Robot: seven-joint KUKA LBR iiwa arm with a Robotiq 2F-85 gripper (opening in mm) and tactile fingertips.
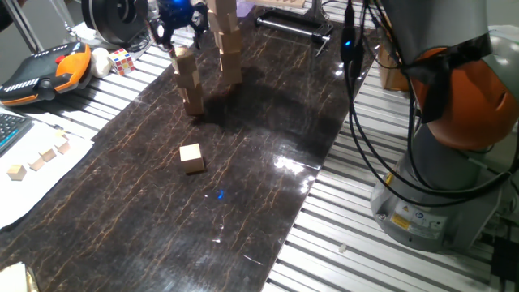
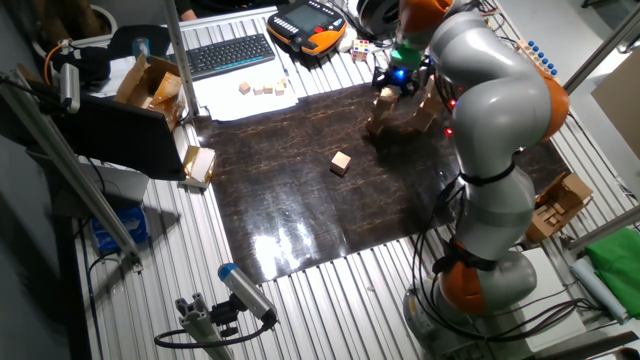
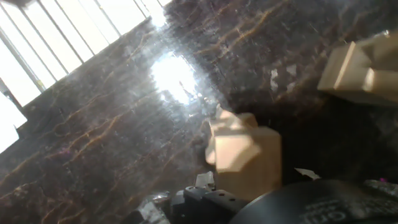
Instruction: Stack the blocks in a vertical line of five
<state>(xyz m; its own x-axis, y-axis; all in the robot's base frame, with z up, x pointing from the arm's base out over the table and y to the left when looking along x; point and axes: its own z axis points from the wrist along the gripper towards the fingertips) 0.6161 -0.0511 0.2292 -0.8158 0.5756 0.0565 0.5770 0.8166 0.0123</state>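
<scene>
A leaning stack of four pale wooden blocks point(image 1: 190, 81) stands at the far end of the dark mat and also shows in the other fixed view point(image 2: 382, 110). One loose block point(image 1: 192, 157) lies alone on the mat nearer the middle point(image 2: 342, 162). A second, taller column of pale blocks point(image 1: 228, 45) stands just right of the stack point(image 2: 428, 105). My gripper point(image 1: 179, 34) hovers right over the four-block stack, fingers spread wider than a block, holding nothing. The hand view looks down on the stack's top block point(image 3: 242, 155), with the other column point(image 3: 364, 68) at the right.
A Rubik's cube point(image 1: 122, 61) and an orange teach pendant point(image 1: 45, 73) lie left of the mat. Tiny pale cubes point(image 1: 40, 158) sit on white paper. A keyboard point(image 2: 230, 52) lies at the back. The robot's base point(image 1: 438, 170) and cables stand right of the mat.
</scene>
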